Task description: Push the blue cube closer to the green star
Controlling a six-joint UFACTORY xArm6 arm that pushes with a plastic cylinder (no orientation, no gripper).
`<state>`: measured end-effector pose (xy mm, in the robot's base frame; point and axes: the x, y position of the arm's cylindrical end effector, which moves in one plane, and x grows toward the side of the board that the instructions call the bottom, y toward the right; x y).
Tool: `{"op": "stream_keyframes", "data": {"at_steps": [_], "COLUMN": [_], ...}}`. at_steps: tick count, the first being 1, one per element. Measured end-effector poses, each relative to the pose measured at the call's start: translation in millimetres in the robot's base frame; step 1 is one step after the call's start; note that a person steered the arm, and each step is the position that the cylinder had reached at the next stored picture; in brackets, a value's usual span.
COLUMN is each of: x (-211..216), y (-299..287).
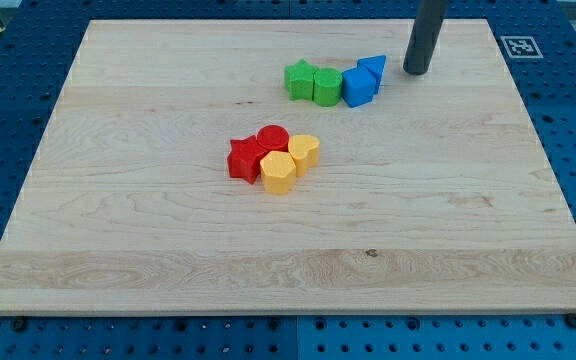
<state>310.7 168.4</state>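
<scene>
So the biggest thing here is the wooden board (168,250), pale and smooth, sitting on a blue perforated table (8,120) with a fiducial tag (521,46) at the board's top right corner. Plenty of bare wood all round, so nothing's boxing me in.

My rod (426,30) comes down from the view's top, and my tip (416,72) rests on the wood just right of the blue blocks, a small gap between. It's a bare rod, holding nothing, nothing to open or close.

Up near the top there's a tight row: green star (299,79) at the left, a green cylinder-ish block (327,86) beside it, then the blue cube (357,87), with a blue triangular block (373,68) tucked behind it to the right. So the cube is already near the star, with the green piece wedged between them.

My guess is the cube is light, rigid and slides easily on that wood, so it'll likely spin if I hit it off-centre. I'd push on its right face, squarely, heading left. Risk is the whole row shunts along together.

Mid-board cluster, well away: red star (242,159), red cylinder (272,138), yellow hexagon (279,173), yellow heart (304,150).
</scene>
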Motion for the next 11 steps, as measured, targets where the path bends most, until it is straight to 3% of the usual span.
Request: {"op": "stream_keyframes", "data": {"at_steps": [2, 3, 4, 9, 11], "x": [42.8, 75.9, 81.5, 9.3, 8.1], "y": [5.8, -15.0, -46.3, -99.6, -50.4]}}
